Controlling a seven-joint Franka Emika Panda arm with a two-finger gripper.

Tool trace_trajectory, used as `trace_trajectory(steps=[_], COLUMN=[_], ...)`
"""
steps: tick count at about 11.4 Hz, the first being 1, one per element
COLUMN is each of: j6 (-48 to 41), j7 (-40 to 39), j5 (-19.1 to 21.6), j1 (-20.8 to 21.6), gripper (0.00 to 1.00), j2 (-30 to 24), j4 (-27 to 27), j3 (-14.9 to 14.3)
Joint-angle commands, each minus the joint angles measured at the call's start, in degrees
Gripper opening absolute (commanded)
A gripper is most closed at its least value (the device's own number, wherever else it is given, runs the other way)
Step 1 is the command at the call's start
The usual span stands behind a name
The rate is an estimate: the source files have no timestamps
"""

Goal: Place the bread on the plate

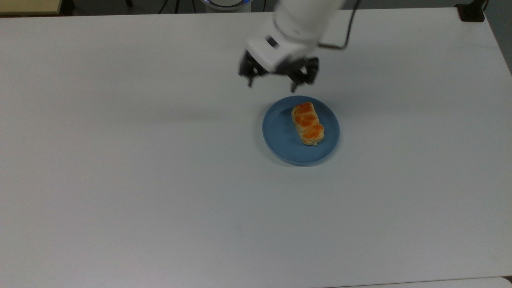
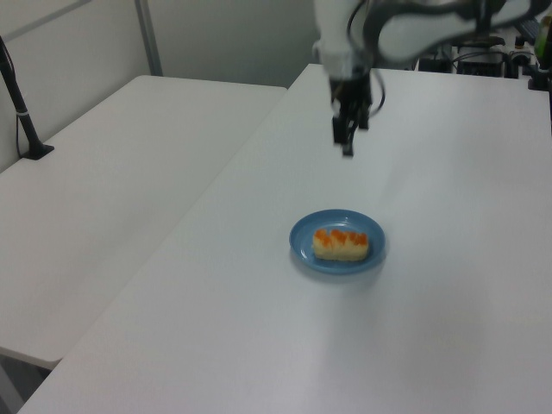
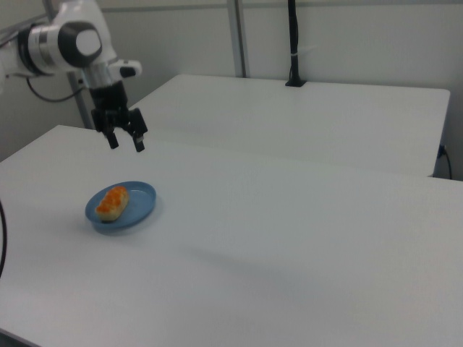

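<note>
White table (image 1: 120, 180) bearing a light-blue plate (image 1: 280, 140); the bread roll (image 1: 307, 123) lies flat inside the plate, toward the top view's right of its centre. The gripper (image 1: 273, 83) hangs above the table beyond the plate's rim, fingers apart and empty. The placement appears complete; a good retreat rises clear without grazing the roll.

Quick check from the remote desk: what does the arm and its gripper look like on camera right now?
The arm is glossy white with dark grey joint bands and a black cable looped beside it. The gripper has a white body and two short black fingers.
</note>
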Motion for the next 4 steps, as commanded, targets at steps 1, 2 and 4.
trace_trajectory(steps=[1, 2, 4], j6=[-5.4, -5.4, -5.4], j7=[-8.8, -8.7, -8.7], j5=[2.2, 2.3, 2.3], j1=[-10.6, -12.1, -13.7], gripper=[1.0, 1.0, 1.0], j2=[-8.4, -9.4, -9.5], j4=[-3.4, -3.5, -3.5], j3=[3.1, 3.0, 2.7])
